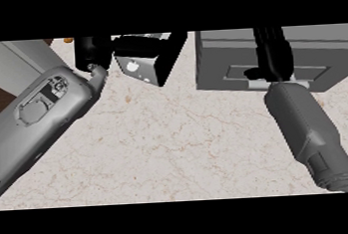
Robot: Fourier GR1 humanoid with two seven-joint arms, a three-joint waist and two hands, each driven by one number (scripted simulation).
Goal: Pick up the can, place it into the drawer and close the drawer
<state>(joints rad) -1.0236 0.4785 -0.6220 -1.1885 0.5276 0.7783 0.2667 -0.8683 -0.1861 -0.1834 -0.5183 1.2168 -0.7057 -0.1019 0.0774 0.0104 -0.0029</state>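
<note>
Can not visible. Likely light, rigid, slick-walled: wrap around mid-side. Right hand (273,54) over drawer (226,61) front, fingers unclear. Left hand (147,48) relaxed, resting top left.

drawer (226,69): back right, on counter (171,149) | right robot hand (273,59): on drawer front (at handle (255,85))
</note>
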